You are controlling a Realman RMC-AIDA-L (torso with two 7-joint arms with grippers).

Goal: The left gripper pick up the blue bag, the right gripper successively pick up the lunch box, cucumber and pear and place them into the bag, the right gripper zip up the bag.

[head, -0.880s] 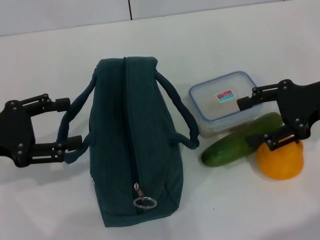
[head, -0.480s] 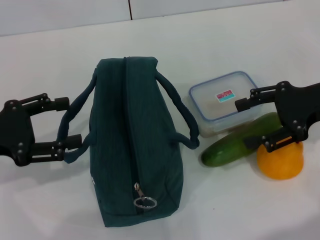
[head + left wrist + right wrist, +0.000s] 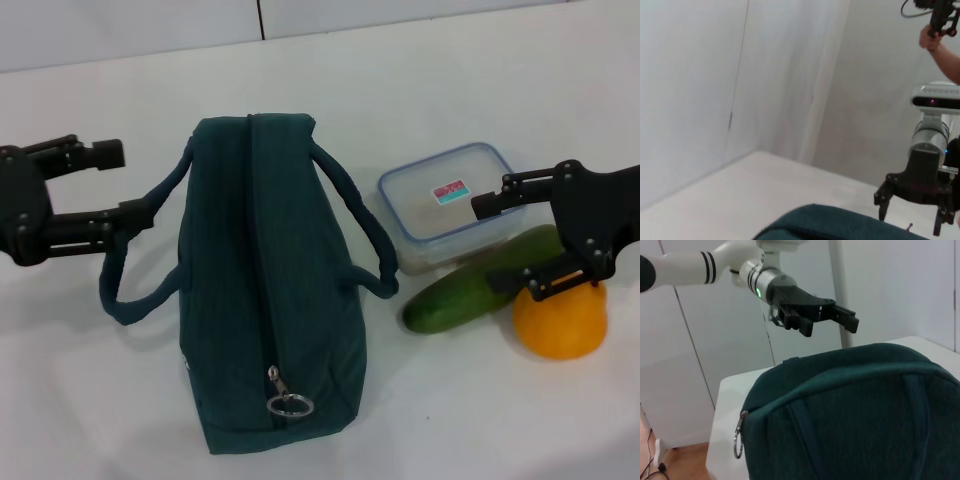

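Note:
The blue bag [image 3: 265,300] lies on its side on the white table [image 3: 420,90], zipped, its ring pull [image 3: 290,404] at the near end. My left gripper [image 3: 130,182] is open at the bag's left. Its nearer finger touches the left handle [image 3: 110,290], which droops in a wide loop. My right gripper [image 3: 497,243] hangs open over the right edge of the lunch box [image 3: 440,205] and the cucumber [image 3: 460,295]. The pear [image 3: 562,322] lies just in front of the cucumber's right end, partly under that gripper. The right wrist view shows the bag [image 3: 855,410] close up, with the left gripper [image 3: 847,320] beyond it.
The bag's other handle [image 3: 365,235] arches toward the lunch box. Bare table lies in front of the fruit and behind the bag. In the left wrist view the right gripper [image 3: 912,210] stands beyond the bag [image 3: 840,225], and a person's hand [image 3: 935,37] shows high up.
My left gripper has shifted toward the table's far side and turned. The bag's left handle, which ran between its fingers, now hangs below it in a bigger loop. The right gripper hardly moved.

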